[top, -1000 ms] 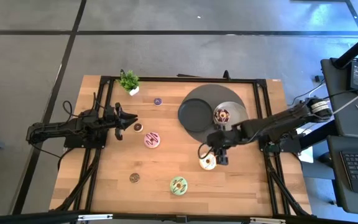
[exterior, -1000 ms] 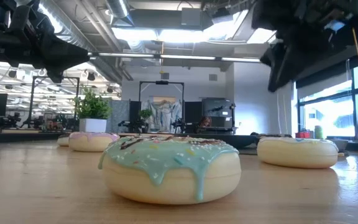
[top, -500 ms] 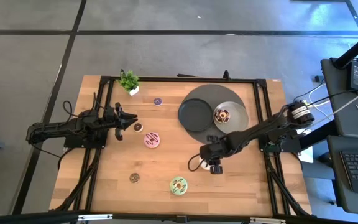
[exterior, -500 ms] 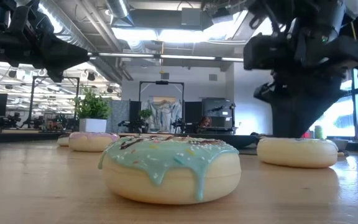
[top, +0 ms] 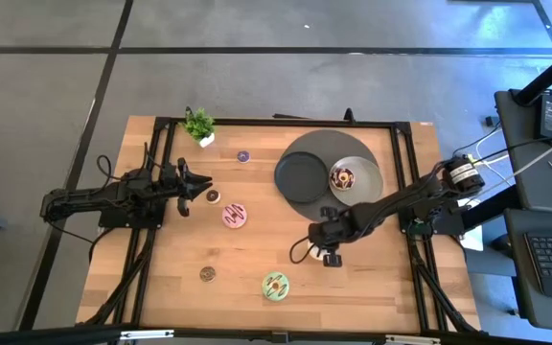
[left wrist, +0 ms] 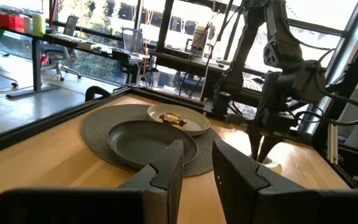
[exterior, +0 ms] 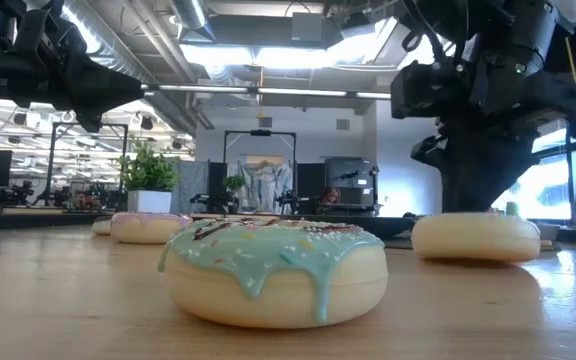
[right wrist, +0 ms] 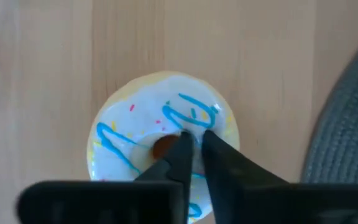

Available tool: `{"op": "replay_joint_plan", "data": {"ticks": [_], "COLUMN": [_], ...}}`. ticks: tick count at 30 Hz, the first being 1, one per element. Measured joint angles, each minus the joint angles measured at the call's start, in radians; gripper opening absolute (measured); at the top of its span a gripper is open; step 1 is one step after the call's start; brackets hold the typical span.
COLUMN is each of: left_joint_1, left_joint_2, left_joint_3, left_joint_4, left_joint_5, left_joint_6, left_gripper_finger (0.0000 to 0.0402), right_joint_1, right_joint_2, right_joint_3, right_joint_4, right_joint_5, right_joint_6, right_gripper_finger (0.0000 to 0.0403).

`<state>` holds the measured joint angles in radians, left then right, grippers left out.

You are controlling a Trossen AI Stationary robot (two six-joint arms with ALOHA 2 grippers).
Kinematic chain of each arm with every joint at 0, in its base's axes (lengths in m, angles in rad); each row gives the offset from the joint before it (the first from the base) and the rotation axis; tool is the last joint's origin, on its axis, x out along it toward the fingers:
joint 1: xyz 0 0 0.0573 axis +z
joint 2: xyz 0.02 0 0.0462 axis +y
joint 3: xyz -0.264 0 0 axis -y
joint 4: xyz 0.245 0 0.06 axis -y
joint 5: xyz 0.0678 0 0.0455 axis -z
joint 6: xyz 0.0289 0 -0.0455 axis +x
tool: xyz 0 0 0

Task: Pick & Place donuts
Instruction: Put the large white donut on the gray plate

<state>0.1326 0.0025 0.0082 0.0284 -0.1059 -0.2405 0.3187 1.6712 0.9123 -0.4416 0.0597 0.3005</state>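
Observation:
My right gripper points down, shut on the cream donut just near of the grey mat. My left gripper hovers open at the table's left with nothing between its fingers. Beside it lies a brown mini donut. The pink donut, the green donut, another brown mini and a purple mini lie flat on the wood. A chocolate donut rests on a light plate. My right gripper comes at the cream donut from above, pointing down. One fingertip stands at the edge of the hole, the other on the iced ring beside it, a thin strip of icing between them. The donut stays level; whether it is clear of the table I cannot tell.
A dark plate lies on the grey mat beside the light plate. A small potted plant stands at the far left corner. Black frame rails run along the table's edges. Bare wood shows in the middle.
My right gripper has come down and gone a little toward the near edge, from beside the cream donut to right over it. In the low view the cream donut now stands slightly higher and has shifted a little sideways.

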Motion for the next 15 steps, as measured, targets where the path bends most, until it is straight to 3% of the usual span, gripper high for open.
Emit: {"op": "replay_joint_plan", "data": {"ticks": [3, 7, 15], "left_joint_1": [0.0, 0.0, 0.0], "left_joint_2": [0.0, 0.0, 0.0], "left_joint_3": [0.0, 0.0, 0.0], "left_joint_4": [0.0, 0.0, 0.0], "left_joint_5": [0.0, 0.0, -0.005], "left_joint_6": [0.0, 0.0, 0.0], "left_gripper_finger": [0.0084, 0.0082, 0.0083], "right_joint_1": [-0.003, -0.031, -0.162], "right_joint_2": [-0.043, -0.159, -0.464], "right_joint_3": [0.009, 0.021, 0.005], "right_joint_4": [-0.038, -0.125, -0.503], "right_joint_5": [-0.007, -0.003, 0.264], "right_joint_6": [-0.016, 0.015, 0.191], "right_gripper_finger": [0.0008, 0.0009, 0.0005]}}
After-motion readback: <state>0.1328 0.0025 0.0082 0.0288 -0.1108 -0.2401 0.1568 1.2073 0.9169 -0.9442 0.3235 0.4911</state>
